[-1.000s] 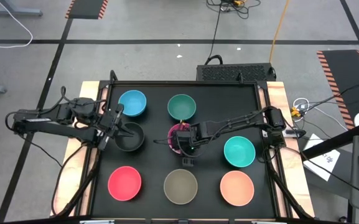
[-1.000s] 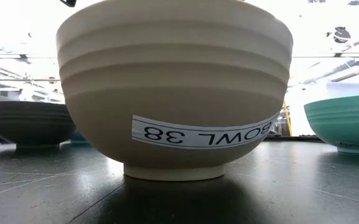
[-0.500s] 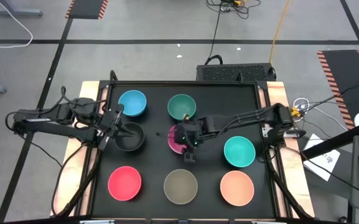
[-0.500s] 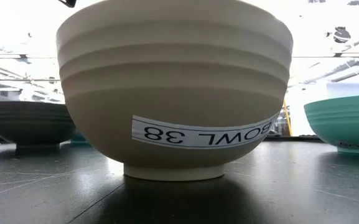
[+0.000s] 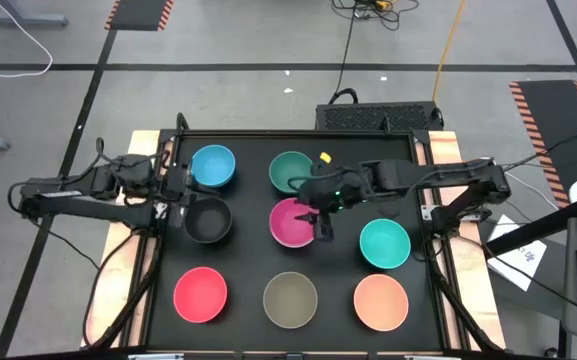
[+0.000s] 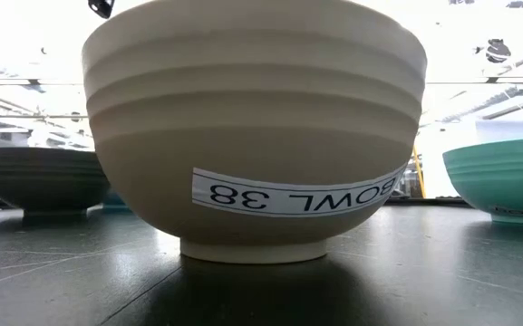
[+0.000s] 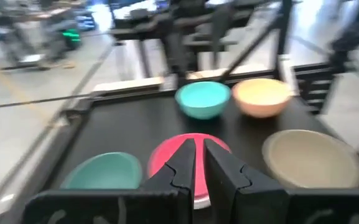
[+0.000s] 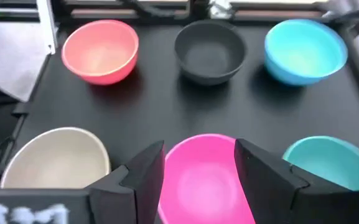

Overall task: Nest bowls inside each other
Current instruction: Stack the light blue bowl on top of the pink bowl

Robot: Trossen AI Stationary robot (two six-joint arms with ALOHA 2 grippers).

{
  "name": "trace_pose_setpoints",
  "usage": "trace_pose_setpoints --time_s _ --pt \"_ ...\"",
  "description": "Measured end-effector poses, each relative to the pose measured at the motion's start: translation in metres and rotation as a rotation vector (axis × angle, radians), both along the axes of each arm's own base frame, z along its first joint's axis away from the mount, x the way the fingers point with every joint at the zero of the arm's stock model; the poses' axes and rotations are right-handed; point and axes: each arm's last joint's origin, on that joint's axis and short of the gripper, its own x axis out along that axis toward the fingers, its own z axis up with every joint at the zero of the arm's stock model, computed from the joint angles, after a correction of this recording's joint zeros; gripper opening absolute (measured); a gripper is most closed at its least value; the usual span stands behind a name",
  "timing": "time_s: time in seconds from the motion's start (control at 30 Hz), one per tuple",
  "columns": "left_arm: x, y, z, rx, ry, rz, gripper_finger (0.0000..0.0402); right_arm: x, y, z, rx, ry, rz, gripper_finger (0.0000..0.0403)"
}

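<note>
The right gripper (image 5: 320, 222) is held over the far-right edge of the magenta bowl (image 5: 292, 222) at the middle of the black table (image 5: 248, 262); its fingers (image 8: 143, 174) are spread wide, one to each side of the bowl's rim in the right wrist view, and nothing is clasped between them. Whether the tips touch the rim cannot be told. From the gripper the right arm is stretched back across the table, away from the dark green bowl (image 5: 292, 171), to its base at the right edge.

The left gripper (image 5: 180, 192) is seen with its fingers (image 7: 180, 167) pressed nearly together and empty — it is placed just beyond the black bowl (image 5: 208, 220), beside the light blue bowl (image 5: 213, 165), with the left arm laid low and reaching in from the left edge.

The remaining bowls are set apart in a grid, none nested: the teal bowl (image 5: 384, 243) at the right of the middle row, and the red-pink bowl (image 5: 200, 295), the olive-grey bowl (image 5: 290, 299) and the peach-orange bowl (image 5: 380, 302) along the near row. In the low view the olive-grey bowl fills the foreground — a label reading "BOWL 38" is seen on it upside down.
</note>
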Motion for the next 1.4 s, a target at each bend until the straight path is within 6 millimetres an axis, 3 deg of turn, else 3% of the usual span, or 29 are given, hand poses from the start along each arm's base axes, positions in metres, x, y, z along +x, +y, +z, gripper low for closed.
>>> trace_pose_setpoints --time_s 0.23,0.37,0.5,0.77,1.07,1.23,1.4 --pt "-0.005 0.022 0.009 0.039 -0.030 0.188 0.0040 -0.019 -0.002 0.016 -0.043 -0.025 -0.001 0.0187" --pt "-0.013 0.029 0.027 0.034 -0.069 0.194 0.0063 -0.025 -0.001 0.018 -0.053 -0.008 0.015 0.0187" --pt "-0.015 0.043 0.029 0.022 0.016 0.312 0.0090 -0.028 -0.001 0.017 -0.077 0.017 0.023 0.0187" --pt "-0.005 0.088 0.014 -0.100 0.196 0.467 0.0135 -0.026 -0.005 0.007 -0.174 0.031 0.013 0.0187" --pt "-0.001 0.142 -0.024 -0.286 0.414 0.546 0.0165 -0.026 -0.012 -0.001 -0.173 0.066 -0.007 0.0187" --pt "-0.004 0.159 -0.041 -0.352 0.521 0.613 0.0178 -0.026 -0.016 -0.001 -0.170 0.068 -0.023 0.0187" --pt "-0.007 0.162 -0.048 -0.390 0.573 0.629 0.0186 -0.026 -0.016 -0.001 -0.170 0.067 -0.023 0.0187"
